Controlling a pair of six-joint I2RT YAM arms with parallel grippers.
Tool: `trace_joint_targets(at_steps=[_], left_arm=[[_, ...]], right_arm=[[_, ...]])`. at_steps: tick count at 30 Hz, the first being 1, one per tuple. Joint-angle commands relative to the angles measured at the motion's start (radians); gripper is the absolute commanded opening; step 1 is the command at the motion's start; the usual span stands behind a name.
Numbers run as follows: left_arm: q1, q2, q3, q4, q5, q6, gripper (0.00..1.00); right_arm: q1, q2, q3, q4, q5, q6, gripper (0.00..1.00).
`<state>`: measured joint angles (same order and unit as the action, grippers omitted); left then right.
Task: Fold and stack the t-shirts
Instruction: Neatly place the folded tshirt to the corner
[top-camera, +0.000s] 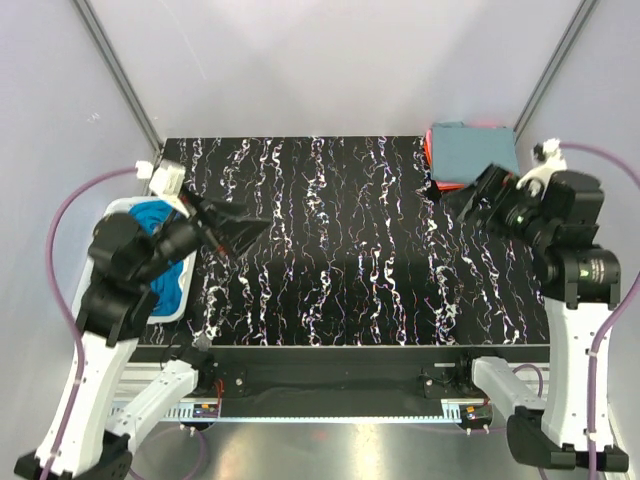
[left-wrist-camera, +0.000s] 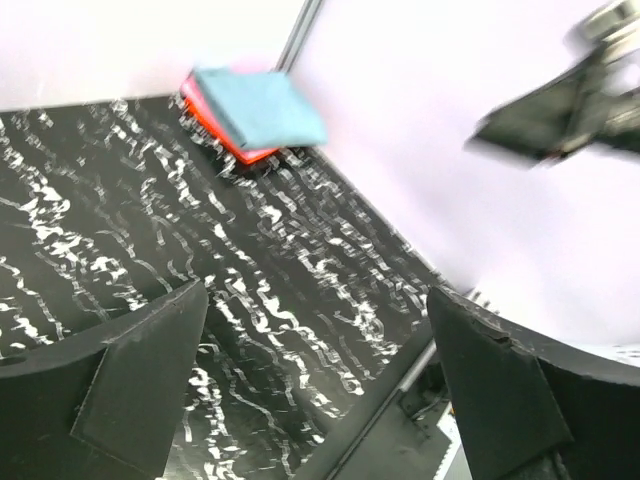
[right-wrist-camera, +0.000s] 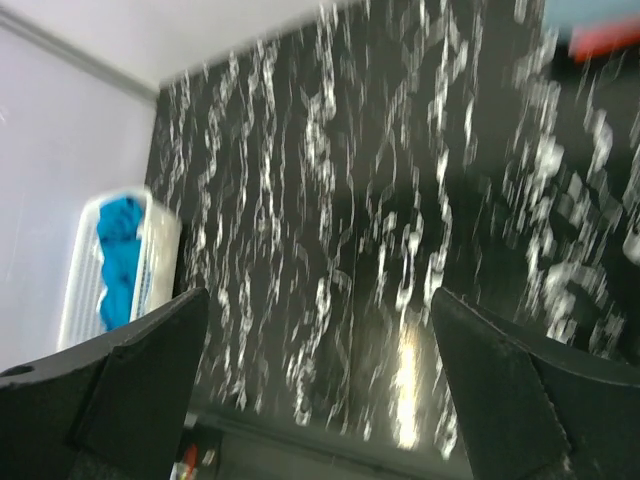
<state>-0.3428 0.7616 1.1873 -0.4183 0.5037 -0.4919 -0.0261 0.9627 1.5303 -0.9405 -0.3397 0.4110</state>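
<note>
Left end effector (top-camera: 238, 232) and right end effector (top-camera: 466, 200) both stand wide and empty. Folded t-shirts (top-camera: 476, 150) are stacked at the tabletop's (top-camera: 330, 280) far right corner. A blue shirt (top-camera: 150, 216) lies crumpled in the basket (top-camera: 168, 308) by the left edge. Judged light and limp; pinch a raised fold.

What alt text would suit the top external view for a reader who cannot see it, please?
Two robot arms hold open claws above a black, white-veined table. The left claw is near a white basket of blue cloth; the right claw is beside a folded stack of t-shirts, grey-blue on top, in the far right corner.
</note>
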Motion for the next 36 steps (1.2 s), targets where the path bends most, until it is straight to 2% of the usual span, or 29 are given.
trace_joint_targets(at_steps=[1,5,15,36], left_arm=[[0.004,-0.082,-0.078,-0.030,0.001,-0.057,0.99],[0.002,-0.153,-0.127,-0.094,0.012,-0.034,0.99],[0.002,-0.235,-0.155,-0.132,0.055,-0.030,0.99],[0.004,-0.223,-0.123,-0.191,0.079,0.012,0.99]], right_arm=[[0.000,-0.097,-0.097,-0.076,-0.094,0.084,1.00],[0.000,-0.220,-0.162,-0.126,-0.094,0.063,1.00],[0.000,-0.329,-0.262,-0.080,-0.099,0.143,1.00],[0.000,-0.363,-0.285,-0.034,-0.076,0.164,1.00]])
